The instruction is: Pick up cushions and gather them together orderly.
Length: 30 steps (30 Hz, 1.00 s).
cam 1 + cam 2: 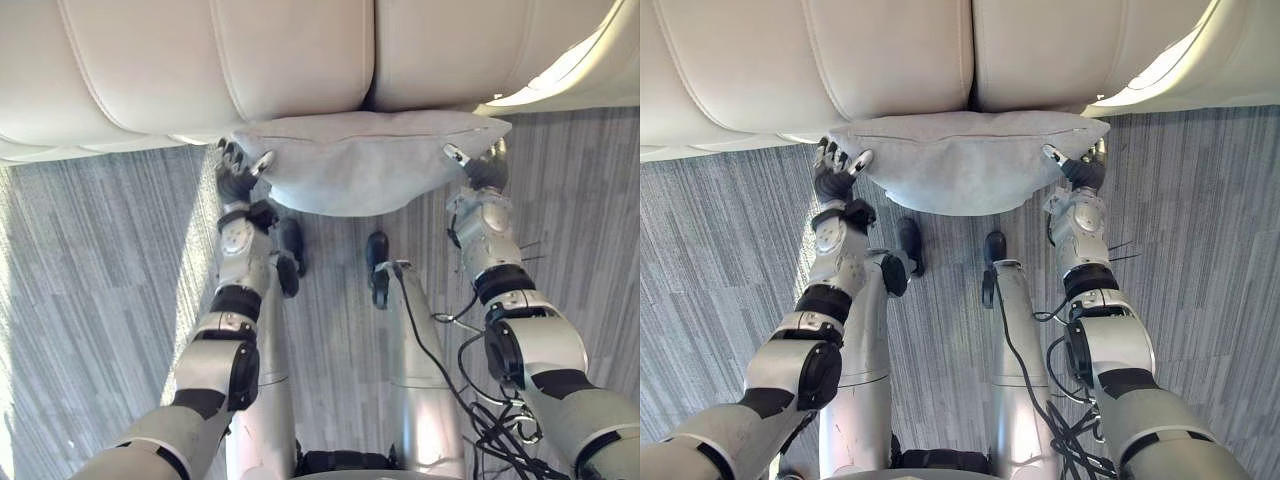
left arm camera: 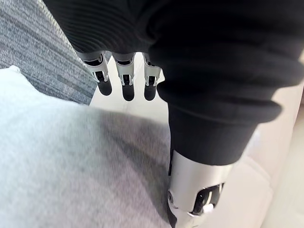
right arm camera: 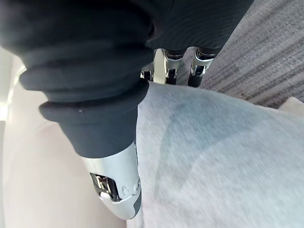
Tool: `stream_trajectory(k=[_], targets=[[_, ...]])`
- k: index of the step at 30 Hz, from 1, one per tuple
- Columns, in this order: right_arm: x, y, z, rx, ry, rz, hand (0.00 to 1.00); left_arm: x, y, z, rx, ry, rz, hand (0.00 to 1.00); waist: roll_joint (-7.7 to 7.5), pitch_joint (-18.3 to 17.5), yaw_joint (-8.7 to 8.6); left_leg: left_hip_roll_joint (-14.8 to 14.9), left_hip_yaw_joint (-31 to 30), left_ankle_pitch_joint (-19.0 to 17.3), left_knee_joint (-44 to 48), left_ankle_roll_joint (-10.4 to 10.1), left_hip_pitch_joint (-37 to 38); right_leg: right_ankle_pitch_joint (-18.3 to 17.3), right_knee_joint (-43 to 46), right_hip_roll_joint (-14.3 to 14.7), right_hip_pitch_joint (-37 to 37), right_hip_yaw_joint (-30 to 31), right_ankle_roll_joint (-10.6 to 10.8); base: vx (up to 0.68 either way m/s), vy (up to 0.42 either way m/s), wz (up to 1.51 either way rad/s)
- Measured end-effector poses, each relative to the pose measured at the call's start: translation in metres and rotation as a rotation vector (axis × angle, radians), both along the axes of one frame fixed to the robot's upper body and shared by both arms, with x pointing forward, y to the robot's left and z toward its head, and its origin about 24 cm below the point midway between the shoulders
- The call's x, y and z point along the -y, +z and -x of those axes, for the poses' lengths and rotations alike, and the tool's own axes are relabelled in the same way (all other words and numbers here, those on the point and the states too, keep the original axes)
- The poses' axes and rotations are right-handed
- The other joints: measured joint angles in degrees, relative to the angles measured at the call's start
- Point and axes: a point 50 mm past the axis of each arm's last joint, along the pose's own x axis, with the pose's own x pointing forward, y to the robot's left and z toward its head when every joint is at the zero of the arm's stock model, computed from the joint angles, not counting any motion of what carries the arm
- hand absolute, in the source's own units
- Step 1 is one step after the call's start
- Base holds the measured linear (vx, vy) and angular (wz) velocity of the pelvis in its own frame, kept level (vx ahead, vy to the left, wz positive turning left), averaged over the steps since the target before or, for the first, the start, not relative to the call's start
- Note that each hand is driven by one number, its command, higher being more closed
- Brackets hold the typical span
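We find the grey cushion [image 1: 365, 160] over the striped grey carpet [image 1: 90, 280], level and lengthwise, between the two hands. Its far long edge lies against the front of the cream sofa [image 1: 290, 50], just below the seam where two seat pads meet. The left hand [image 1: 235, 172] is open at the cushion's left end and the right hand [image 1: 482, 168] is open at its right end, both at about the same height. In the left wrist view, the left hand's fingers [image 2: 124, 76] pass behind the cushion's edge while its thumb [image 2: 197, 190] lies flat on the near face, but the fabric is not yet pinched between them. The right wrist view shows the same arrangement: the right hand's fingers [image 3: 197, 64] run behind the edge and its thumb [image 3: 116, 183] lies on the grey face. The cushion sags slightly in the middle, its lower edge curving down towards the carpet. We note bright light across the sofa's right arm [image 1: 590, 60].
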Motion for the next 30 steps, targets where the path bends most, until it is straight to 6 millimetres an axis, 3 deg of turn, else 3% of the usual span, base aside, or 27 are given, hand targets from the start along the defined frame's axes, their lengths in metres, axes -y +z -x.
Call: stream_trajectory(k=[7, 16, 20, 21, 25, 27, 30], targets=[[-0.007, 0.009, 0.001, 0.035, 0.061, 0.080, 1.00, -0.003, -0.003, -0.001, -0.027, -0.003, -0.048, 1.00, 0.57, 0.2, -0.02, 0.0, 0.3, 0.0, 0.2, 0.0, 0.7, 0.2, 0.2, 0.1, 0.4, 0.2, 0.3, -0.02, 0.021, -0.02], [-0.022, 0.000, 0.035, 0.174, 0.150, 0.106, 1.00, -0.011, -0.015, 0.024, 0.031, 0.032, -0.088, 1.00, 1.40, -0.1, 0.51, -0.3, 0.4, 0.2, -4.7, -0.5, 11.8, 0.5, -4.4, -0.2, 11.4, -0.1, -0.6, -0.01, -0.015, 0.05], [-0.029, -0.004, 0.065, 0.262, 0.174, 0.076, 1.00, -0.012, -0.022, 0.048, 0.081, 0.038, -0.096, 1.00, 2.07, -0.4, 0.70, -0.8, 0.4, 0.7, -10.6, -1.7, 21.4, 1.3, -10.7, -0.4, 21.3, -0.4, -1.5, 0.05, -0.050, 0.07], [-0.030, -0.007, 0.077, 0.284, 0.179, 0.062, 1.00, -0.012, -0.028, 0.060, 0.090, 0.034, -0.097, 1.00, 2.75, -0.7, 0.98, -0.9, 0.4, 1.0, -12.4, -1.6, 24.6, 1.6, -12.9, -0.6, 24.8, -0.8, -1.6, 0.11, -0.028, 0.09], [-0.036, -0.010, 0.116, 0.360, 0.190, 0.054, 1.00, -0.012, -0.041, 0.094, 0.113, 0.028, -0.079, 1.00, 2.96, -0.9, 1.80, -2.5, 1.4, 2.2, -19.5, -2.4, 36.4, 1.7, -18.6, -2.0, 35.8, -0.7, -1.7, 0.15, -0.038, 0.14], [-0.042, -0.018, 0.136, 0.369, 0.190, 0.034, 1.00, -0.012, -0.058, 0.116, 0.081, 0.023, -0.080, 1.00, 3.66, -4.7, 1.94, -3.5, 1.1, 3.6, -25.5, -2.8, 42.0, 2.7, -24.6, -2.6, 41.6, -1.4, -2.1, 0.17, -0.054, 0.21], [-0.045, -0.032, 0.145, 0.337, 0.219, 0.042, 1.00, -0.012, -0.080, 0.139, 0.013, -0.005, -0.087, 1.00, 3.87, -9.0, 1.72, -5.1, 0.7, 5.4, -32.1, -3.0, 48.5, 4.4, -31.4, -3.3, 48.0, -1.4, -2.1, 0.23, -0.029, 0.07]])
